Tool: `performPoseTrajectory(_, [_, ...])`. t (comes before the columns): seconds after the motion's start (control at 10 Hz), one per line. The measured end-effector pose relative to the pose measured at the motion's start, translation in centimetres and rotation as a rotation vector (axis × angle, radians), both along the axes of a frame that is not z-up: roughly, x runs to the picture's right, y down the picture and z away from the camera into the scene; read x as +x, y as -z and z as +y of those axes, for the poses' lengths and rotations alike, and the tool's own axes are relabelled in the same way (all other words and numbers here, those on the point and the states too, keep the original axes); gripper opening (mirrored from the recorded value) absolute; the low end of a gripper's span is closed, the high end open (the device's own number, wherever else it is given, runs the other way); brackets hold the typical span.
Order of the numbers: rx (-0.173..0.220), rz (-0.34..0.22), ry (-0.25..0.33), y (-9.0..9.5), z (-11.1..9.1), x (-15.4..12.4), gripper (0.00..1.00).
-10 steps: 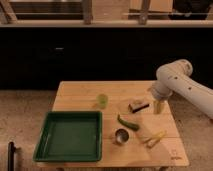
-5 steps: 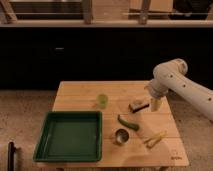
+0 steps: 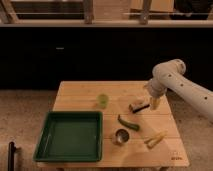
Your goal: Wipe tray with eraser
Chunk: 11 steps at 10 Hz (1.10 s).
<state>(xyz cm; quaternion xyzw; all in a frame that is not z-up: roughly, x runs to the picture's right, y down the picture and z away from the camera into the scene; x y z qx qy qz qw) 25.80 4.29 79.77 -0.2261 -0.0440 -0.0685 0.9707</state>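
Camera view, looking down at a pale wooden table (image 3: 80, 92) in the middle of the frame. Early in the task, by the look of it: no wiping begun, no grasp made.

Down in the lower left, the tray (image 3: 70, 114): dark green, square, shallow, bare inside, sitting flat near the table's front-left corner. Right of centre and well apart from the tray, the eraser (image 3: 138, 106), a small tan block with a dark face, lying on the tabletop, not lifted. Between the two, a green cup (image 3: 102, 100) just above the tray's upper right corner, a green curved vegetable (image 3: 127, 122), and a small metal cup (image 3: 121, 136) just beside the tray's right rim. Further right, a yellow corn-like stick (image 3: 155, 139).

From the right edge of the frame, the white arm (image 3: 185, 90), bent down toward the eraser. At its end the gripper (image 3: 152, 102), well above the table, just to the right of the eraser's right end. Jaws spread wide, holding nothing. Contact with the block: cannot tell.

Left to do, as a judgement: close on the eraser, lift it, carry it across to the lower left past the cups and the vegetable, set its dark face on the tray floor and rub back and forth. Practically the whole job ahead.
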Motion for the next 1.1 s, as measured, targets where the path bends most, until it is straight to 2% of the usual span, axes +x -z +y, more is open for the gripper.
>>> performPoseTrajectory(0.3, [0.003, -0.018, 0.013, -1.4, -0.3, 0.1, 0.8])
performPoseTrajectory(0.6, [0.001, -0.042, 0.03, -2.5, -0.6, -1.3, 0.8])
performPoseTrajectory(0.9, [0.002, -0.055, 0.053, -3.8, -0.4, -0.8, 0.8])
performPoseTrajectory(1.1, [0.0, -0.064, 0.062, -4.5, -0.9, -0.8, 0.8])
